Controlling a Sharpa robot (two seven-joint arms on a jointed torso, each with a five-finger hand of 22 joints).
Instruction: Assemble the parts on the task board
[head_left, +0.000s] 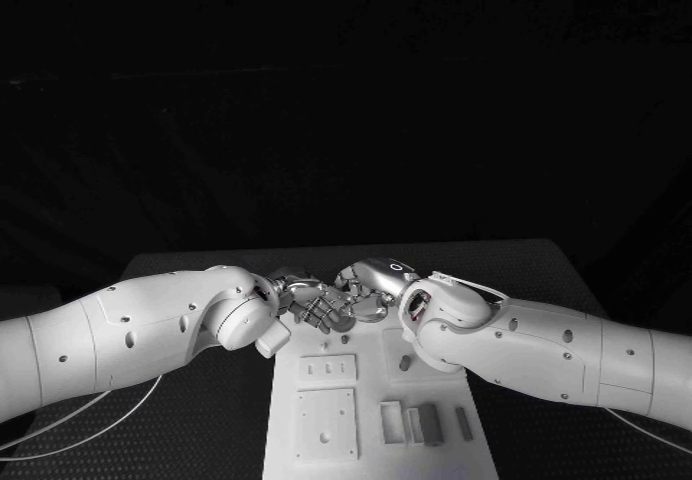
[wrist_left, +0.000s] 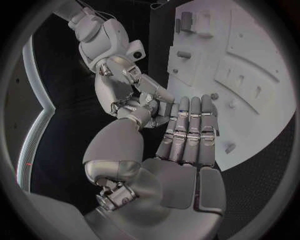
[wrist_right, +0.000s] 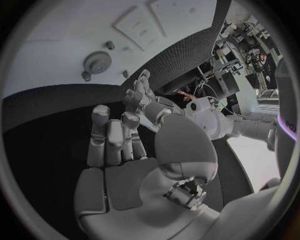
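Observation:
The white task board (head_left: 368, 440) lies lengthwise in the middle of the table. Both hands meet over its far end. My left hand (head_left: 315, 308) has its fingers straight and side by side, palm (wrist_left: 181, 175) bare. My right hand (head_left: 372, 285) faces it, and its fingers (wrist_left: 150, 92) reach to the left thumb, fingertips touching. I see no part in either hand. A grey gear (wrist_right: 98, 61) lies flat on the board near the hands, with small pegs (wrist_right: 86, 76) beside it. Several slim grey parts (head_left: 428, 425) lie near the board's close end.
Two raised square plates (head_left: 327, 368) with slots sit on the board's left half. Black mat (head_left: 188, 420) flanks the board on both sides. A thin cable (head_left: 87, 415) hangs under my left arm. Both forearms cross the board's sides.

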